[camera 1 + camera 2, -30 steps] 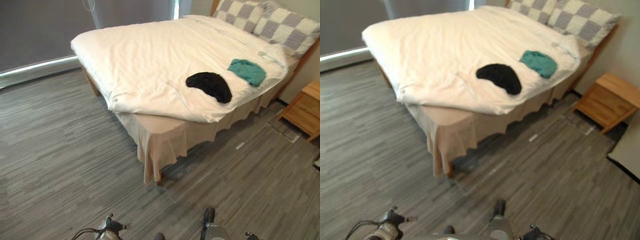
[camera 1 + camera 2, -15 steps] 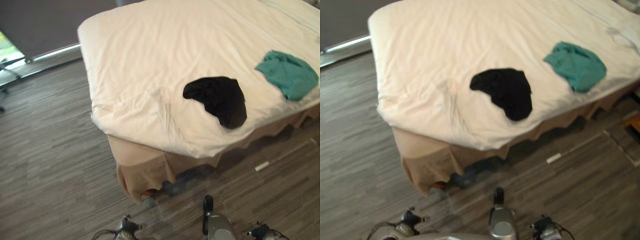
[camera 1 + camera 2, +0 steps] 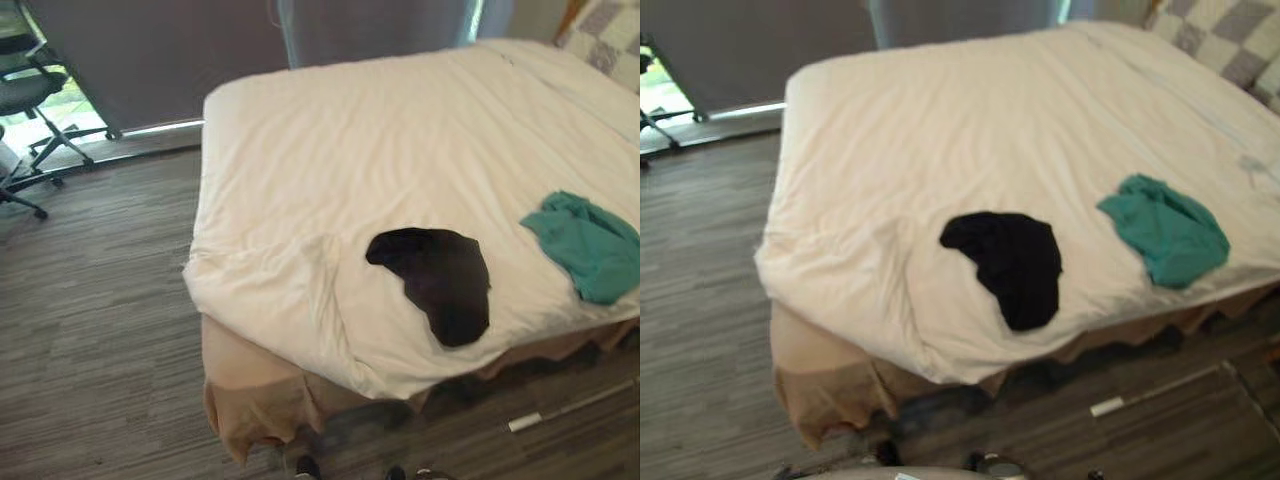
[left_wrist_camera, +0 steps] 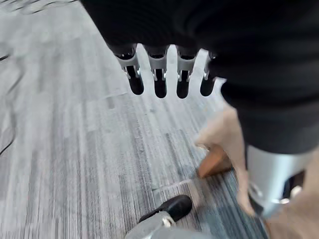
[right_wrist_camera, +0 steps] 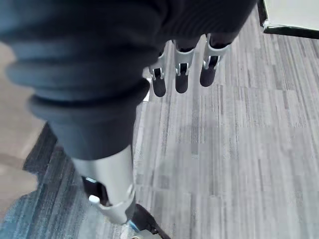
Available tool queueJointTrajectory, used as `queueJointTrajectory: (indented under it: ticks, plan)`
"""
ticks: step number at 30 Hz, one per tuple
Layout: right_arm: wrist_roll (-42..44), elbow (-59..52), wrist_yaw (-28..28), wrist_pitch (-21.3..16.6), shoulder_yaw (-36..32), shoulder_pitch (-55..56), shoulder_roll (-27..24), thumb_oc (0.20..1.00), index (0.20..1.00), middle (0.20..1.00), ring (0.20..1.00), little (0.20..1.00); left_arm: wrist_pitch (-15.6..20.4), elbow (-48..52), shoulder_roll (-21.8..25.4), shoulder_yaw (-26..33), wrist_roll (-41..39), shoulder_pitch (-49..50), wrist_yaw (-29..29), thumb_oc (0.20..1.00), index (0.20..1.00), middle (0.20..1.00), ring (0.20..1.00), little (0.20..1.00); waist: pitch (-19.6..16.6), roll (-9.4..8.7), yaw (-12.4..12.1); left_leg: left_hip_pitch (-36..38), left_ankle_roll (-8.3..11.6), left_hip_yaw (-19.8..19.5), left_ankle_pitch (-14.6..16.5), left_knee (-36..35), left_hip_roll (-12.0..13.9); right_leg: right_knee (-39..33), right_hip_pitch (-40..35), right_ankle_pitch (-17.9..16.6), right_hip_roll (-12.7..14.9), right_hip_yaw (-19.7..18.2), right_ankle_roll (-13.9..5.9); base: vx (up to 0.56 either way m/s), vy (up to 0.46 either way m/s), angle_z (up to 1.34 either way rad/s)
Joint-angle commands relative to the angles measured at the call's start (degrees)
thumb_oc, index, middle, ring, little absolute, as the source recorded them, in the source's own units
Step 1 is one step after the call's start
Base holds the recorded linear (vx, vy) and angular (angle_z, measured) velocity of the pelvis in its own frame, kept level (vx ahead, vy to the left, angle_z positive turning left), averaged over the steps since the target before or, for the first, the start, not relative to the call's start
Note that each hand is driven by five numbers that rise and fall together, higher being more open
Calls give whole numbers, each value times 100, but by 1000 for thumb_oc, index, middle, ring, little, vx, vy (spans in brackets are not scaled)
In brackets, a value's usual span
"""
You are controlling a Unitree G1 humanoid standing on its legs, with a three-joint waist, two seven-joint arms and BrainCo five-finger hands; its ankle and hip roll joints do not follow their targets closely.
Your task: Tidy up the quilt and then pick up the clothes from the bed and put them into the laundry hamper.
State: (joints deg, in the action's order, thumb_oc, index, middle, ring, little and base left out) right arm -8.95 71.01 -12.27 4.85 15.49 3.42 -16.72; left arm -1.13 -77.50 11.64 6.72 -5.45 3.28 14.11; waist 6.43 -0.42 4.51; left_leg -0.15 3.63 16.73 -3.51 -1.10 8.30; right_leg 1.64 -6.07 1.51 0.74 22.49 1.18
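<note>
you're looking down at the bed [image 3: 250, 400] from its foot corner, with the cream quilt [image 3: 380, 190] spread over the whole top and hanging a little past the near edge, where it wrinkles and bunches at the corner above the tan bed skirt [image 3: 245, 395]. two pieces of clothing lie on the quilt near the near side: a black garment [image 3: 438, 280] lies close to the quilt's edge, and a teal garment [image 3: 590, 245] sits well apart from it toward the head end. checked pillows [image 3: 1220, 35] show at the head of the bed. a small white object [image 3: 1107, 407] lies on the grey wood floor [image 3: 90, 330] just off the bed's side, and an office chair [image 3: 30, 100] stands by the window at the far left. your left hand [image 4: 167, 74] hangs over the floor near the bed skirt, fingers straight and relaxed, holding nothing. your right hand [image 5: 182, 69] hangs over bare floor the same way, fingers loose and empty. both hands are clear of the quilt and the clothes.
</note>
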Motion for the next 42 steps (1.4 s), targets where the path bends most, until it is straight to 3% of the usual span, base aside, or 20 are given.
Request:
queueJointTrajectory:
  ticks: [1,2,5,6,11,13,14,18,19,21,25,29,30,31,34,35,36,38,40,42]
  plan:
    - [-146,23,-43,-62,-224,-433,112,1000,1000,1000,1000,1000,370,258,666,430,-1370,-71,423,1000,1000,1000,1000,1000,343,-36,-189,897,486,179,295,-363,150,-314,416,-410,1321,-320,-1242,60,34,38]
    - [-209,-214,-88,-151,-187,-237,104,1000,1000,1000,1000,1000,753,1061,1001,551,-1424,-56,654,1000,1000,1000,1000,1000,371,-33,-177,968,519,171,322,-371,182,-303,348,-392,1320,-306,-1265,45,37,53]
    - [-213,-595,-80,-304,-181,107,21,1000,1000,1000,1000,1000,1028,2648,1703,307,-637,-37,859,1000,1000,1000,1000,1000,399,-55,-143,1009,554,157,324,-389,208,-293,328,-409,1328,-288,-1297,-21,14,29]
    - [-214,-602,-78,-301,-182,110,25,1000,1000,1000,1000,1000,1020,2658,1706,311,-633,-33,861,1000,1000,1000,1000,1000,379,-68,-144,974,550,158,296,-390,199,-295,362,-430,1336,-291,-1289,-36,5,17]
    - [-220,-507,95,-387,-215,242,-143,1000,1000,1000,1000,1000,1057,4882,2835,-191,879,-584,761,1000,1000,1000,1000,1000,414,-76,-28,1049,578,215,378,-390,201,-276,379,-483,1379,-324,-1387,-30,19,4]
    - [-262,-362,179,-358,-191,203,-184,1000,1000,1000,1000,1000,822,5230,3168,-755,1771,-1325,727,1000,1000,1000,1000,1000,384,-86,137,1102,563,294,432,-390,174,-277,426,-532,1397,-413,-1426,15,29,-14]
    - [-263,-360,179,-359,-203,195,-179,1000,1000,1000,1000,1000,820,5220,3169,-770,1774,-1352,731,1000,1000,1000,1000,1000,384,-94,124,1079,559,297,406,-390,166,-278,450,-552,1403,-419,-1417,24,32,-8]
    - [-229,-159,143,-294,-104,-6,-251,1000,1000,1000,1000,1000,461,4399,3036,-2073,2607,-2953,575,1000,1000,1000,1000,1000,451,-78,475,1136,512,499,497,-390,115,-268,665,-672,1403,-676,-1480,-17,47,-33]
    - [-229,-158,144,-294,-119,-13,-245,1000,1000,1000,1000,1000,468,4371,3033,-2099,2605,-2993,584,1000,1000,1000,1000,1000,449,-87,458,1110,510,503,471,-390,109,-268,694,-691,1409,-683,-1470,-50,45,-39]
    - [-75,-186,100,-287,-166,-56,-301,1000,1000,1000,1000,1000,188,3275,2834,-2830,2962,-3771,347,1000,1000,1000,1000,1000,546,-83,650,1069,485,653,459,-390,75,-279,886,-779,1391,-830,-1498,-68,57,-44]
    - [55,-62,46,-263,-225,-56,-341,1000,1000,1000,1000,1000,9,1723,2526,-3320,3227,-4202,-30,1000,1000,1000,1000,1000,608,-91,801,1032,470,817,463,-390,44,-315,1028,-853,1387,-926,-1522,-40,24,-35]
    - [235,26,-23,-244,-391,-104,-452,1000,1000,1000,1000,1000,-191,702,2269,-3434,3648,-4034,-390,1000,1000,1000,1000,1000,600,-100,856,1094,470,882,500,-390,42,-336,1004,-858,1388,-950,-1524,0,16,-17]
    - [235,25,-22,-244,-391,-108,-452,1000,1000,1000,1000,1000,-190,698,2269,-3432,3649,-4039,-389,696,696,696,696,696,592,-108,857,1072,468,882,477,-390,34,-336,1026,-873,1396,-955,-1518,0,0,0]
    - [281,50,-22,-248,-457,-150,-507,1000,1000,1000,1000,1000,-249,501,2238,-3441,3763,-3981,-464,200,200,200,200,200,575,-109,860,1071,469,887,478,-390,31,-335,1026,-874,1401,-948,-1515,0,0,0]
    - [739,-545,-44,-259,-953,-226,-806,1000,1000,1000,1000,1000,-392,316,2204,-3039,3776,-3419,-628,200,200,200,200,200,530,-113,850,1123,465,873,508,-390,22,-333,947,-867,1413,-915,-1505,26,24,-5]
    - [874,-1929,-251,-331,-1449,-94,-1170,1000,1000,1000,1000,1000,-413,406,2275,-2616,3702,-2870,-655,200,200,200,200,200,537,-89,811,1167,460,837,544,-390,19,-307,889,-828,1418,-889,-1506,-9,21,-13]
    - [867,-1971,-247,-305,-1455,-64,-1176,1000,1000,1000,1000,1000,-418,422,2273,-2607,3707,-2850,-658,200,200,200,200,200,519,-90,817,1147,459,834,521,-390,13,-306,908,-842,1425,-889,-1500,10,39,-10]
    - [655,-3615,-579,-432,-2083,58,-1712,1000,1000,1000,1000,1000,-355,719,2164,-1949,3443,-1769,-591,200,200,200,200,200,486,-42,689,1188,430,771,564,-390,12,-242,820,-775,1456,-806,-1490,16,54,-1]
    - [708,-4877,-527,-699,-2300,-183,-2079,1000,1000,1000,1000,1000,-234,786,2012,-1548,3095,-952,-513,200,200,200,200,200,452,-30,523,1201,413,697,561,-390,22,-201,762,-744,1473,-748,-1467,-4,44,7]
    - [707,-5328,-464,-823,-2251,-334,-2184,1000,1000,1000,1000,1000,-204,761,1920,-1443,2947,-742,-501,200,200,200,200,200,428,-44,448,1190,410,661,552,-390,26,-189,753,-739,1477,-728,-1453,-18,8,18]
